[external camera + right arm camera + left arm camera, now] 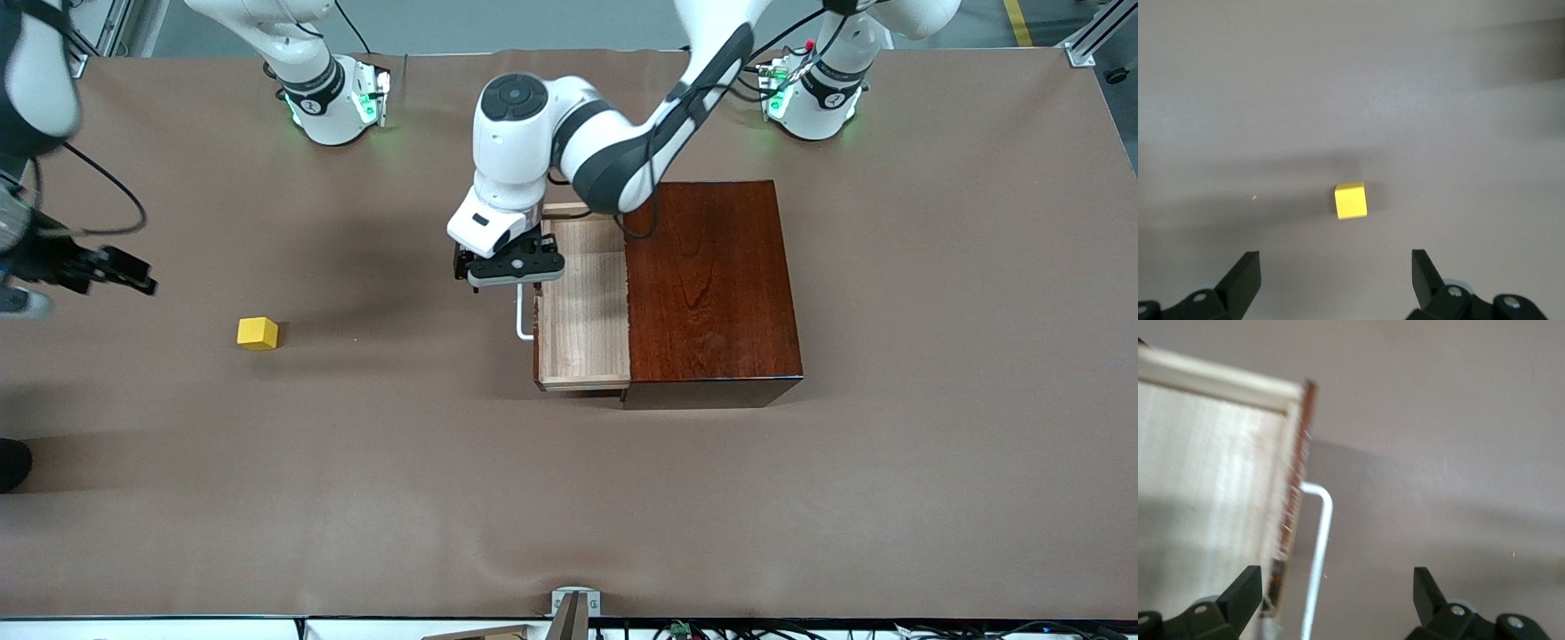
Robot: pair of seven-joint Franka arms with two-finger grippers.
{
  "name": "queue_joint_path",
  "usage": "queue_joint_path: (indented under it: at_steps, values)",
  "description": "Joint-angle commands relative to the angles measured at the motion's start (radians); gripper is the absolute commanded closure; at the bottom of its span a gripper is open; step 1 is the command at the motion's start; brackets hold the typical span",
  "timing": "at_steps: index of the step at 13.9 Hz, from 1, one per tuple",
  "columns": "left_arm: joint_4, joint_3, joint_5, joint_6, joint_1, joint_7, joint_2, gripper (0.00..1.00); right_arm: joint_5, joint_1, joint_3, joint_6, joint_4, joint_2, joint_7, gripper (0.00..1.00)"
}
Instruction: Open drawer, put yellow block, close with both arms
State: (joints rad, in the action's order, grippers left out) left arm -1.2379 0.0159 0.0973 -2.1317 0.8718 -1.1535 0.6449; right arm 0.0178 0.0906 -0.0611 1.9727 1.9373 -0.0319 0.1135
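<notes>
The drawer (582, 302) stands pulled out of the dark reddish-brown box (711, 284), and its pale tray holds nothing. My left gripper (509, 279) hangs over the white handle (524, 322). In the left wrist view that gripper (1335, 588) is open, with the handle bar (1319, 547) between its fingers, touching neither, and the drawer's front edge (1298, 473) is beside it. The yellow block (258, 333) lies on the table toward the right arm's end. My right gripper (133, 272) is open in the air, apart from the yellow block (1351, 201), with nothing between its fingers (1245, 272).
Brown table cover (569, 480) stretches wide between the block and the drawer. The two arm bases (333, 98) stand along the table's edge farthest from the front camera. A dark object (13, 462) shows at the table's edge toward the right arm's end.
</notes>
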Motion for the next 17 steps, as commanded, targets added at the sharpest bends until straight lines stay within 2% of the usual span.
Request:
queue_joint_path:
  at_steps: [1, 4, 8, 10, 13, 17]
  values:
    - [-0.020, 0.006, 0.028, 0.100, -0.124, 0.003, -0.086, 0.00, -0.015, 0.015, 0.007, 0.182, 0.100, -0.075, 0.011, 0.00]
    - [-0.034, 0.006, 0.028, 0.179, -0.285, 0.061, -0.137, 0.00, -0.015, 0.026, 0.007, 0.322, 0.150, -0.199, 0.012, 0.00]
    - [-0.041, 0.016, 0.013, 0.301, -0.538, 0.276, -0.208, 0.00, -0.015, 0.044, 0.007, 0.516, 0.264, -0.269, 0.034, 0.00]
    - [-0.070, 0.018, 0.007, 0.331, -0.646, 0.398, -0.258, 0.00, -0.013, 0.044, 0.009, 0.548, 0.258, -0.330, 0.032, 0.00]
    - [-0.164, 0.019, -0.040, 0.369, -0.750, 0.613, -0.370, 0.00, 0.001, 0.041, 0.012, 0.574, 0.250, -0.370, 0.029, 0.00]
    - [-0.377, 0.016, -0.062, 0.377, -0.809, 0.813, -0.575, 0.00, 0.001, 0.043, 0.012, 0.572, 0.253, -0.390, 0.028, 0.00]
